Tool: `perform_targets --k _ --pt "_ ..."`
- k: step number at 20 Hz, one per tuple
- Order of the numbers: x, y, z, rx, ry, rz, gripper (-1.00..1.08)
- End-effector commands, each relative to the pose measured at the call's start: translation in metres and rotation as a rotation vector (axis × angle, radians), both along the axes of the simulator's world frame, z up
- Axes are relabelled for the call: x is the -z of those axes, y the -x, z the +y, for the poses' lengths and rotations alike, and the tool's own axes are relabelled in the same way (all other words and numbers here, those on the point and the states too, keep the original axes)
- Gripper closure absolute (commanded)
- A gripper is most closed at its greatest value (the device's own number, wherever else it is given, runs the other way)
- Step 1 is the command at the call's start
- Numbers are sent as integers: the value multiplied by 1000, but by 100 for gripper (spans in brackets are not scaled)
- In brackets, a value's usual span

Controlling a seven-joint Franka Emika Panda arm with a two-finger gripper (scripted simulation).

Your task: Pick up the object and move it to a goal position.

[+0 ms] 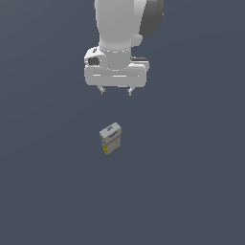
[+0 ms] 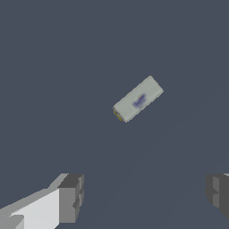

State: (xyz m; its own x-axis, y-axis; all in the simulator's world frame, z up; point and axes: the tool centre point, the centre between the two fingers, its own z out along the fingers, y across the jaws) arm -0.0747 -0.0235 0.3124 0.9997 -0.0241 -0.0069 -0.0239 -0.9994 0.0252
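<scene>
Exterior view | box (image 1: 110, 138) below open pincer (image 1: 115, 91) | apart

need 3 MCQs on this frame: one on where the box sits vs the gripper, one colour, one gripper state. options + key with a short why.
1. Where is the small box relative to the gripper?
A. Between the fingers
B. On the floor, apart from the gripper
C. Lifted, touching one finger

2. What colour is the mark on the box's top face?
A. Red
B. Blue
C. Black

3. What state is the gripper in?
A. Open, holding nothing
B. Shut on the box
C. Shut, empty

Key:
1 B: the exterior view shows bare floor between the fingertips and the box.
2 B: the wrist view shows a blue smudge on the pale top.
3 A: the fingers stand wide apart in the wrist view, nothing between them.
</scene>
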Motion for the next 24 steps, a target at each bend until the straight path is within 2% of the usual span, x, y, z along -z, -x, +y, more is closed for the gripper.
perform_targets --k 1,15,24 --pt "0 0 0 0 0 0 -92" --pt "-12 4 -2 -7 18 7 -92" --pt "-2 -5 -4 78 11 3 -92"
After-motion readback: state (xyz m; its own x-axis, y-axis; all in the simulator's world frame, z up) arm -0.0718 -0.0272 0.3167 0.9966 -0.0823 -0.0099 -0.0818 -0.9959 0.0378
